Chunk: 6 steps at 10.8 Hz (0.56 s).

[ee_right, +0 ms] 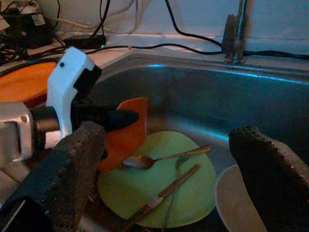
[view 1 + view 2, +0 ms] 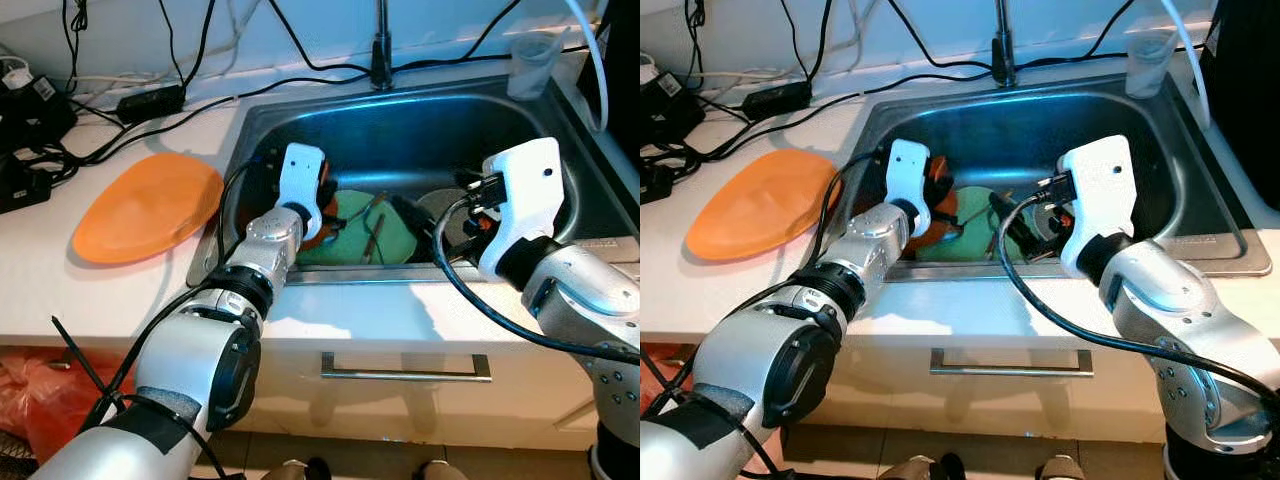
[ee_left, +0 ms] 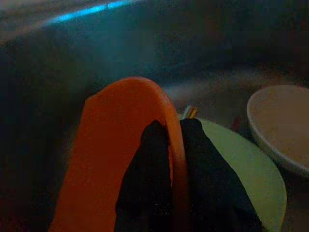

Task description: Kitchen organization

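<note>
In the steel sink (image 2: 450,125), my left gripper (image 3: 175,126) is shut on the rim of an orange plate (image 3: 111,159), which stands tilted on edge; one black finger lies on each side of the rim. Next to it lies a green plate (image 1: 145,188) with a spoon (image 1: 159,158) and chopsticks (image 1: 161,195) on it. A white bowl (image 1: 234,203) sits beside the green plate on the sink's right. My right gripper (image 1: 166,140) hovers open above the green plate and the bowl, holding nothing. A second orange plate (image 2: 145,207) lies upside down on the counter left of the sink.
The faucet (image 2: 381,50) rises behind the sink. A clear plastic cup (image 2: 530,62) stands at the back right corner. Black cables and power adapters (image 2: 150,100) cover the counter's back left. A drawer handle (image 2: 405,368) shows below the counter edge, and a red bag (image 2: 30,400) sits on the floor.
</note>
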Tool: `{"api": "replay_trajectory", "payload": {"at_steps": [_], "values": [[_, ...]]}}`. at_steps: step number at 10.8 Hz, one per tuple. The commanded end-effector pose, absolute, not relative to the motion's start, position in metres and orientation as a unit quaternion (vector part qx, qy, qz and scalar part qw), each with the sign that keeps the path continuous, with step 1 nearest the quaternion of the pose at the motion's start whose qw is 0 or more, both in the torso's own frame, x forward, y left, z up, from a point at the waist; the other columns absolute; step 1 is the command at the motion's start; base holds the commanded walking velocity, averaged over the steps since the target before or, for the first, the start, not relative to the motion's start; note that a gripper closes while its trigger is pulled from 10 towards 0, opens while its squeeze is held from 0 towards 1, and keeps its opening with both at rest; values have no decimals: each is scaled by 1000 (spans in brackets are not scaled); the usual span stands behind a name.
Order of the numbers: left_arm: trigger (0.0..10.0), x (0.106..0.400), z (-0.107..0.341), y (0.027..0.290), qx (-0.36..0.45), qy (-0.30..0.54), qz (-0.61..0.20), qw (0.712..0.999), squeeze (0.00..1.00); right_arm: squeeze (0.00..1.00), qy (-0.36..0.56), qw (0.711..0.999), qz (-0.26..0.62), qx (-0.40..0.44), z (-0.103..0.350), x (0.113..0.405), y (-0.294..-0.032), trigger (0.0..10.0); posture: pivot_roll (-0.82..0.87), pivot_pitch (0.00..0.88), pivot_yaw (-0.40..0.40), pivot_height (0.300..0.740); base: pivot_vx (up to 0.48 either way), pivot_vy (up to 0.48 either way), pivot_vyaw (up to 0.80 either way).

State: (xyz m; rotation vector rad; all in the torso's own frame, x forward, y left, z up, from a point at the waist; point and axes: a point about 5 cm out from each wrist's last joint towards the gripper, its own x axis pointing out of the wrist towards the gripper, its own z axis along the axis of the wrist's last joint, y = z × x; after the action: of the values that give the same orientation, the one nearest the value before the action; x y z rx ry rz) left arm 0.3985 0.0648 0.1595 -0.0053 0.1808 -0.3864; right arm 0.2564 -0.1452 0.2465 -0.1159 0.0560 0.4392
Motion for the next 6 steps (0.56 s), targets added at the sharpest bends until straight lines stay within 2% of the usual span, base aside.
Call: {"api": "replay_trajectory", "payload": {"at_steps": [1,4,5,6], "values": [[10000,400,156,75,-2,99,-174,980,0,0,28,970,236,-55,248,254,-139,10000,-271,99,184,740,0,0,0],[10000,401,158,77,1,109,-157,982,20,0,32,969,241,-52,248,252,-136,10000,-284,106,193,740,0,0,0],[10000,402,161,76,-7,107,-154,982,1000,0,32,969,239,-52,247,251,-137,10000,-290,106,199,740,0,0,0],[10000,403,162,75,-8,106,-153,983,1000,0,33,971,232,-52,247,249,-139,10000,-298,105,207,740,0,0,0]]}}
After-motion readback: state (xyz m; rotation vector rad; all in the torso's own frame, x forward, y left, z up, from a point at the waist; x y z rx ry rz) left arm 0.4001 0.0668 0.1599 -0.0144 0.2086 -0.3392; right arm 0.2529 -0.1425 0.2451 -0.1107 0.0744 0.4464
